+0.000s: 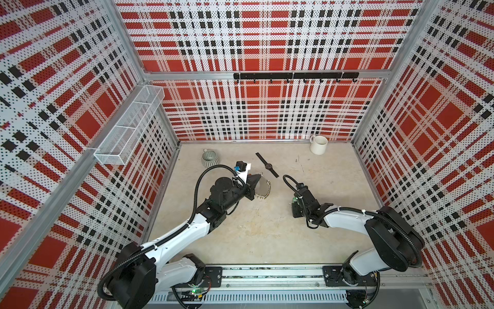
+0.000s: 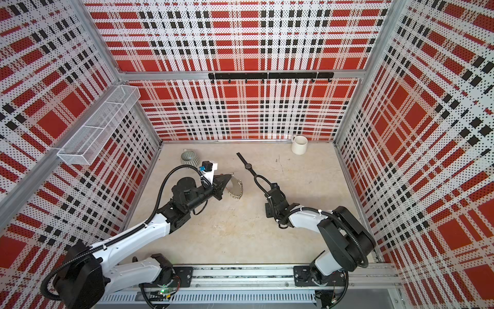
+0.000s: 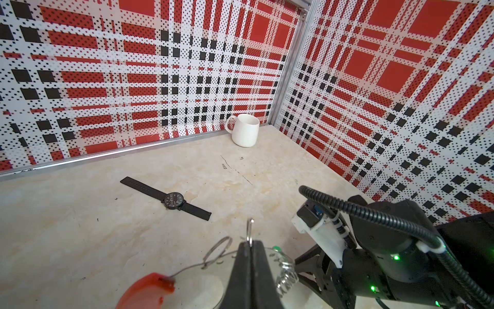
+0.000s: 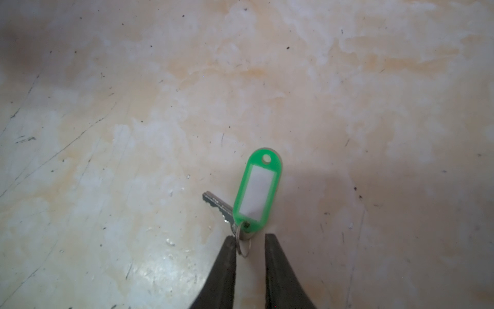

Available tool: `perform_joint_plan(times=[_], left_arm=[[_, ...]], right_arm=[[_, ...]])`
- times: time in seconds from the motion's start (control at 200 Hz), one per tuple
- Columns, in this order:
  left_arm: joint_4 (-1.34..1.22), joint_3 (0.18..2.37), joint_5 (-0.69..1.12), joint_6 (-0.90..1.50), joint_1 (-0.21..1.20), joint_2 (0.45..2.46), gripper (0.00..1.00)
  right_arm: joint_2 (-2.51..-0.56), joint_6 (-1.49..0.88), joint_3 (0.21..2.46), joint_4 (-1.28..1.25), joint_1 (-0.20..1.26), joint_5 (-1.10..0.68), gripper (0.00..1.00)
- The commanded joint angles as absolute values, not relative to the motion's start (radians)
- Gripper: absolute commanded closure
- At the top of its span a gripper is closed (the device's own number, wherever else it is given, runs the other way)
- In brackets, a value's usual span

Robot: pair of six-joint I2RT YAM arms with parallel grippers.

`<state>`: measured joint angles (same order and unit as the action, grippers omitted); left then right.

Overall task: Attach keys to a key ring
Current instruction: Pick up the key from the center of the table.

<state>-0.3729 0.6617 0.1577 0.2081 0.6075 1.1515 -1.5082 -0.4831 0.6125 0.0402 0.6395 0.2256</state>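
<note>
My left gripper (image 3: 250, 244) is shut on the key ring (image 1: 264, 188), a thin wire loop fringed with small silver rings and held above the table in both top views (image 2: 235, 188). Its red segment (image 3: 149, 289) hangs beside the jaws, and one small silver ring (image 3: 250, 230) sticks out past the fingertips. The keys, a green plastic tag (image 4: 256, 190) with a metal key (image 4: 216, 204), lie flat on the table. My right gripper (image 4: 250, 242) is low over them and open. Its fingers straddle the tag's small metal ring (image 4: 243, 247), which touches one finger.
A black wristwatch (image 1: 268, 166) lies flat behind the two grippers. At the back stand a white mug (image 1: 318, 144) on the right and a ribbed grey-green pot (image 1: 210, 158) on the left. A wire basket (image 1: 128, 128) hangs on the left wall.
</note>
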Motion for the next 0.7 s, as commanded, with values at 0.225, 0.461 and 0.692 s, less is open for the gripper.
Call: perform_joint_plan(times=[0.225,0.461,0.692], left_arm=[[-0.408,0.657,0.171,0.197,0.604,1.132,1.0],[-0.427,0.642,0.19,0.134,0.603,1.137,1.0],[-0.506,0.635,0.243,-0.029,0.603,1.128,1.0]], right_arm=[[-1.525,-0.457,0.648,0.037,0.649,0.248,0.98],[-1.426,-0.438,0.664,0.089,0.649,0.279,1.0],[-1.24,-0.305,0.737,0.147,0.607,0.113,1.0]])
